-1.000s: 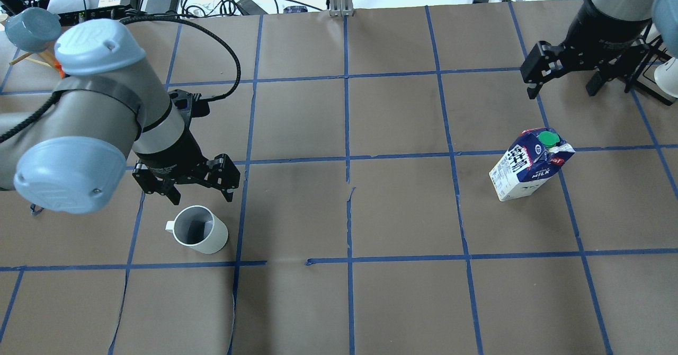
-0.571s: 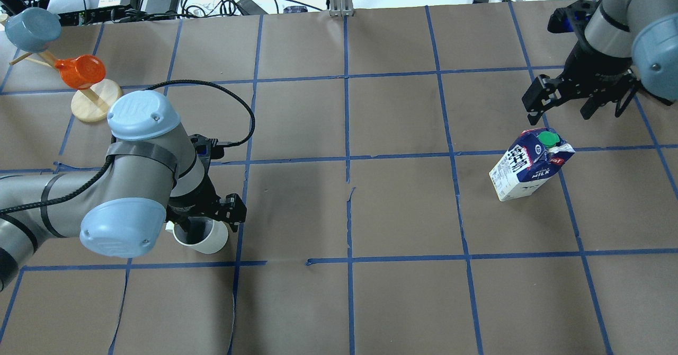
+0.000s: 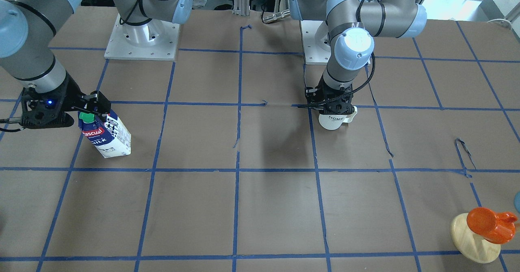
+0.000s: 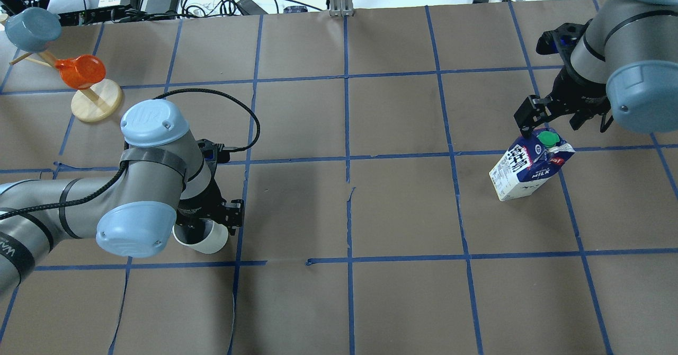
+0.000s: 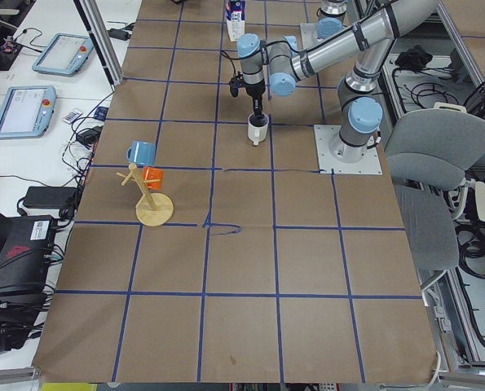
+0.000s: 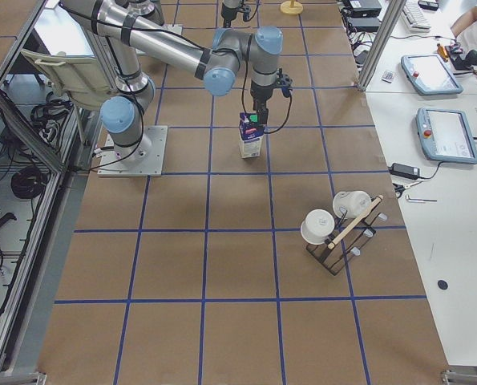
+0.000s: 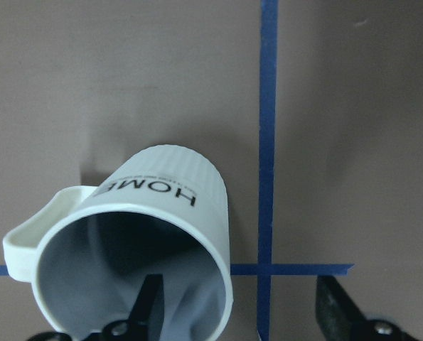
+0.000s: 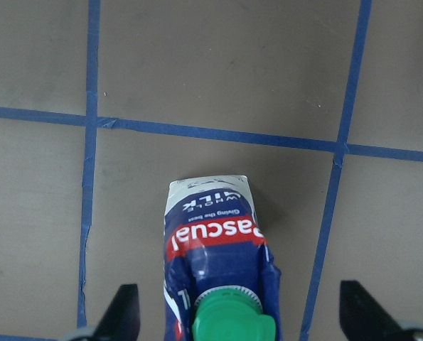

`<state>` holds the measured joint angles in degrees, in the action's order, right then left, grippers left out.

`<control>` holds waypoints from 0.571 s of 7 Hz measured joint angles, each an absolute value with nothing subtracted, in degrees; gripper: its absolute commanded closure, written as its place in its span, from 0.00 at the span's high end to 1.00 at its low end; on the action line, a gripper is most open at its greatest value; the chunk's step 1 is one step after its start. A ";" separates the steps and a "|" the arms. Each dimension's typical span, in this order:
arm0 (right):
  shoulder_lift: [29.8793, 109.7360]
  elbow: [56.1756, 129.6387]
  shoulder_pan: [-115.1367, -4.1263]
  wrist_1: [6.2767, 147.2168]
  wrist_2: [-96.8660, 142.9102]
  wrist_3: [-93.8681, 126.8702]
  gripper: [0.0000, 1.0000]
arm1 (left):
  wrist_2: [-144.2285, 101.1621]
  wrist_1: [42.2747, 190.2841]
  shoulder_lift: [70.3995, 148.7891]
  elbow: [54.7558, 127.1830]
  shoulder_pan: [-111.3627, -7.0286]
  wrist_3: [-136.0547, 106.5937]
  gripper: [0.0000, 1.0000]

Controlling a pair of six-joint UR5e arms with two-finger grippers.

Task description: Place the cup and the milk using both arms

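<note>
On the brown table (image 7: 90,71), your left gripper (image 7: 243,305), jaws spread, is straddling the wall of the white ribbed ceramic mug (image 7: 165,202); close squarely. Farther off, your unclenched right gripper (image 8: 241,305) is hovering above the blue-and-white gable-top milk carton (image 8: 215,238); descend centred.

Open table (image 4: 371,212) stretches between cup (image 4: 212,242) and milk (image 4: 522,172); the mug stand (image 4: 98,106) seems well aside.

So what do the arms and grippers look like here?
Both the left arm and right arm are silver-grey tubes with light blue joint caps, one bearing a UR logo. A black ribbed cable runs along the left arm. The left gripper and right gripper are black with two fingers.
</note>
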<state>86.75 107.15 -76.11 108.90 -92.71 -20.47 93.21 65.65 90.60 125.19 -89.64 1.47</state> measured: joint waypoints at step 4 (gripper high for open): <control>86.74 108.31 -76.03 108.42 -92.70 -20.13 0.69 | 91.56 66.50 91.31 119.87 -91.80 -9.92 0.00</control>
